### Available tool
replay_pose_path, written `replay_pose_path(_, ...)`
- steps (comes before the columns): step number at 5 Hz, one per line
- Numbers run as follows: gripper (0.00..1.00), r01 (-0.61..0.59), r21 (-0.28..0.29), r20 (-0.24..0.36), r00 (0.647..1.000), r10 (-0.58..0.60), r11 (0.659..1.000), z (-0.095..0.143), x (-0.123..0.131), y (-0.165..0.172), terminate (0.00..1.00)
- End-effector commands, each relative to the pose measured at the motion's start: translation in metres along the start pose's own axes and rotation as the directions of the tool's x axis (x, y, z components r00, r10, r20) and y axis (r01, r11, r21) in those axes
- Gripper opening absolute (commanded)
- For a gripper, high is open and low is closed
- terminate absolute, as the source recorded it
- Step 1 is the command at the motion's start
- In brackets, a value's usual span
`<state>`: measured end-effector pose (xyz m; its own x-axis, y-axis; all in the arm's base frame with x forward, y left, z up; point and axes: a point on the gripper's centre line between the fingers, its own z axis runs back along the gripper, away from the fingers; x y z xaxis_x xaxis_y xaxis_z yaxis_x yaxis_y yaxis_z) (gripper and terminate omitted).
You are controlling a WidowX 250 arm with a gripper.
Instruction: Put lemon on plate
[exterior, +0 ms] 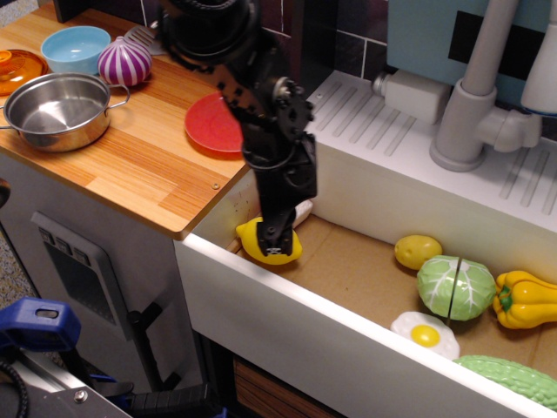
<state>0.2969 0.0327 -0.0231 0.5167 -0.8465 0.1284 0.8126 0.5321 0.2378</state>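
Note:
The bright yellow lemon (pixel 250 238) lies at the left end of the white sink (pixel 287 322), against its front wall. My gripper (pixel 277 246) has come down onto the lemon. One dark finger (pixel 279 233) crosses the front of the lemon and the other finger is hidden behind it, so I cannot tell whether the jaws press on it. The red plate (pixel 211 123) lies on the wooden counter to the upper left, with its right part hidden by my arm.
In the sink lie a small dull yellow fruit (pixel 416 251), a green cabbage (pixel 454 287), a yellow bell pepper (pixel 525 299), a fried egg (pixel 425 334) and a cucumber (pixel 513 379). On the counter are a steel pot (pixel 54 109), a blue bowl (pixel 76 45) and a purple onion (pixel 123 61). The faucet (pixel 474 96) stands at the back right.

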Motion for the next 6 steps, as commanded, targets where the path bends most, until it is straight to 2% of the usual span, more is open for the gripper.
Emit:
replay_pose_path(1, 1.00, 0.018, 0.012, 0.014, 1.000, -0.018, 1.000, -0.006, -0.013, 0.009, 0.00)
replay_pose_path(2, 1.00, 0.037, -0.002, 0.001, 0.999, -0.037, 0.999, -0.013, -0.013, 0.012, 0.00)
replay_pose_path(6, 1.00, 0.072, -0.011, 0.044, 0.996, -0.072, 0.997, -0.039, -0.005, 0.029, 0.00)
